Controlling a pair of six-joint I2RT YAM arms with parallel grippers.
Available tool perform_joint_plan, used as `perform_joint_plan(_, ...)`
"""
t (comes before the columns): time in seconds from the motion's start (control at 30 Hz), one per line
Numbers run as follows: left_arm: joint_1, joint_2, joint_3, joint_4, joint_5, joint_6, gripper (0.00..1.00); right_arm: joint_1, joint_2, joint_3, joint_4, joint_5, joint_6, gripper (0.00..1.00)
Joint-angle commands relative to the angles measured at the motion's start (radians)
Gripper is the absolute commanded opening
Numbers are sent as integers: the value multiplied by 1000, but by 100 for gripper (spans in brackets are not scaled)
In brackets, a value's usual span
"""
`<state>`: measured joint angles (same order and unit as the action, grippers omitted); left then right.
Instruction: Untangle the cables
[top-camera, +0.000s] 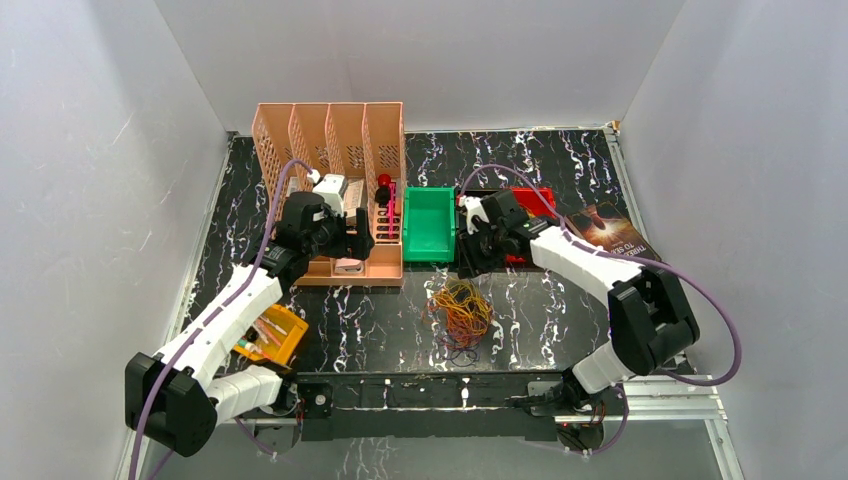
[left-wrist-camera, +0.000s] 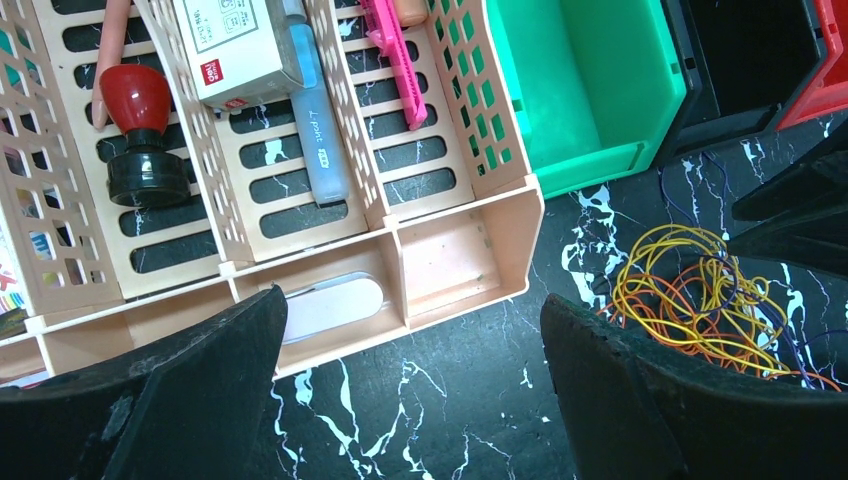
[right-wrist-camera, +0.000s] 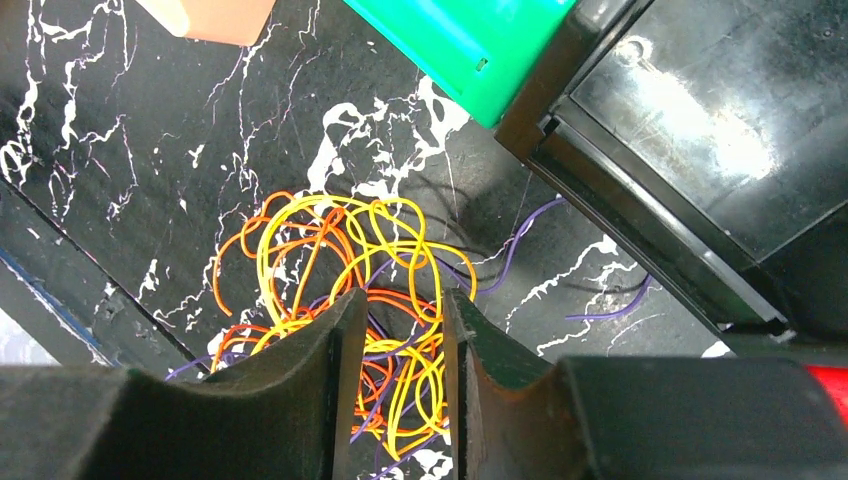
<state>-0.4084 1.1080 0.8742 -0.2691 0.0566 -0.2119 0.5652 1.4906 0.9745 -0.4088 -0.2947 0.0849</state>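
**One claw alone may lift the whole knot**

The cables (top-camera: 460, 312) lie in 1 loose heap on the table (top-camera: 560, 300), in front of the green bin (top-camera: 430, 225) and near the front edge. Orange, yellow and thin purple loops cross each other many times, so I cannot tell where 1 loop ends.

The right gripper (right-wrist-camera: 400, 310) hangs above the heap, and its jaws are narrow with a small gap. I see no wire caught between them. The left gripper (left-wrist-camera: 410, 330) is fully spread and holds nothing. It hovers over the front of the peach organizer (top-camera: 330, 140), and the heap is off to its side.

The main risk, as I judge it, is that the narrow jaws go down in the dense middle and catch 3 or 4 loops together. Then a pull would raise the whole bundle and make the crossings tighter, because nothing presses the heap down.

A second risk is some purple strands that reach toward the black bin (right-wrist-camera: 700, 130). They could hook on its rim when the heap is dragged. A sideways pull could also push loops against the green bin.
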Motion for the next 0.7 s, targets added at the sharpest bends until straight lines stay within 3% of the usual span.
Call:
perform_joint_plan(0.0,-1,-30,33,-4,19,-1,98,7,32,62,-6,-38,-35,40)
perform_joint_plan(0.2,-1,-40,22,-7,15,5,98,11,90,100,-43,-22,-42,33)
perform_joint_plan(0.67,-1,1,-29,56,67,28,98,34,138,125,-82,17,-29,30)
